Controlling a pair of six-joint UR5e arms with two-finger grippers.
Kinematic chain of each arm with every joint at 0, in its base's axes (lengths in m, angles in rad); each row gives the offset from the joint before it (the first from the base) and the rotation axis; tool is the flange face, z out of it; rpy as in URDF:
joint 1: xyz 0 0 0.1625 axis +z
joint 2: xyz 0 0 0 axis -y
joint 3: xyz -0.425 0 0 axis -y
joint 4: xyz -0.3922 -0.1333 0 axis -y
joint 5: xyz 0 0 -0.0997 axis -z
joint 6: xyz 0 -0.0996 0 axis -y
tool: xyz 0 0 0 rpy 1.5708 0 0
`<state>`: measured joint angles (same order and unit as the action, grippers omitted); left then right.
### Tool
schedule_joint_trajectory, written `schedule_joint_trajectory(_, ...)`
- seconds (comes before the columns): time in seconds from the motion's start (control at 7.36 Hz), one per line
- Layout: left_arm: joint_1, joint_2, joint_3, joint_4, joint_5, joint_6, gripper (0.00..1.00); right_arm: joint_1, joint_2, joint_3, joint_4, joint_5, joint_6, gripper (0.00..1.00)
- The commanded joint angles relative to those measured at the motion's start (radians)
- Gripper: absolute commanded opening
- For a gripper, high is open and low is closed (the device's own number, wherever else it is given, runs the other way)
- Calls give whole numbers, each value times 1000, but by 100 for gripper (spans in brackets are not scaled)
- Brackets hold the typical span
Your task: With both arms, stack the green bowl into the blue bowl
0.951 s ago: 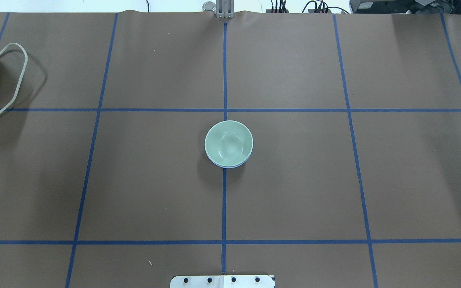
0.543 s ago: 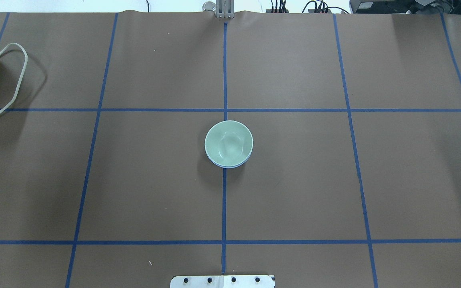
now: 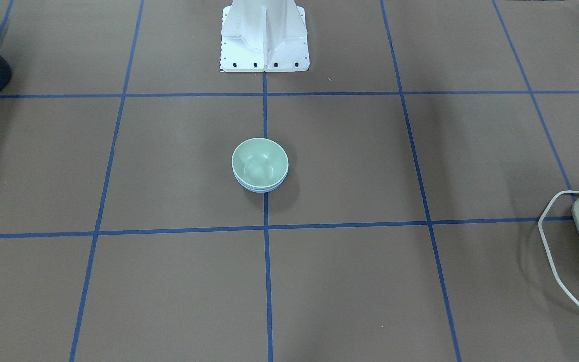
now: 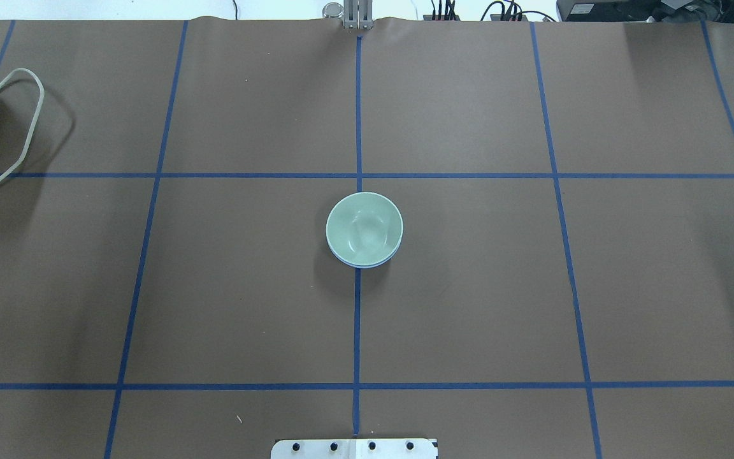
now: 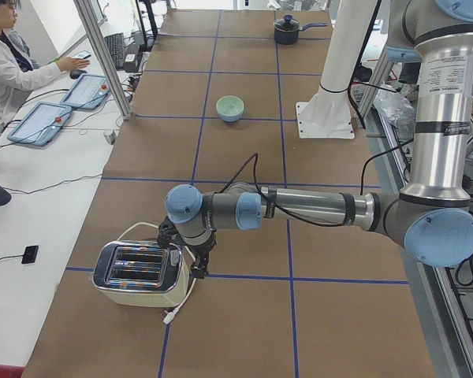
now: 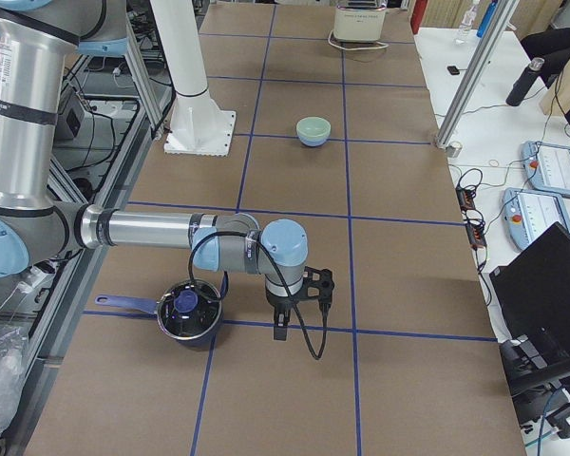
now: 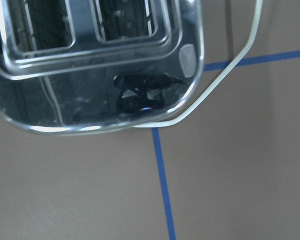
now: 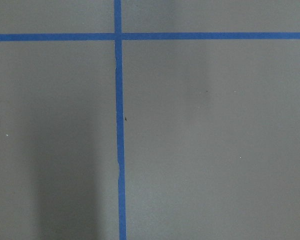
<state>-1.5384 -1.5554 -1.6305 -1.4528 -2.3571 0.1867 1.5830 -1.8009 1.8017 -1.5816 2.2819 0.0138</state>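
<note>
The green bowl [image 4: 364, 226] sits nested inside the blue bowl [image 4: 360, 264] at the middle of the table; only a thin blue rim shows below it. The pair also shows in the front view, green [image 3: 260, 163] over blue [image 3: 262, 189]. My left gripper [image 5: 195, 268] shows only in the exterior left view, well above the table by the toaster and far from the bowls. My right gripper [image 6: 299, 304] shows only in the exterior right view, well above the table near a dark pot. Both are open. Neither holds a bowl.
A chrome toaster [image 5: 138, 276] with a white cord [image 7: 230, 70] stands at the table's left end. A dark pot [image 6: 188, 313] with a blue handle stands at the right end. The white pedestal [image 3: 264, 35] stands at the robot's side. An operator [image 5: 8, 63] sits beyond the table.
</note>
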Motion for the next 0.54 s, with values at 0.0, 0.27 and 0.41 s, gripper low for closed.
schedule_joint_trajectory(0.0,-2,5,0,2,13,-1,99,0,0,10,0,1,0,100)
schedule_joint_trajectory(0.27,-2,5,0,2,12,-1,99,0,2,18,0,1,0,100)
schedule_joint_trajectory(0.41,-2,5,0,2,13,-3,99,0,2,21,0,2,0,100)
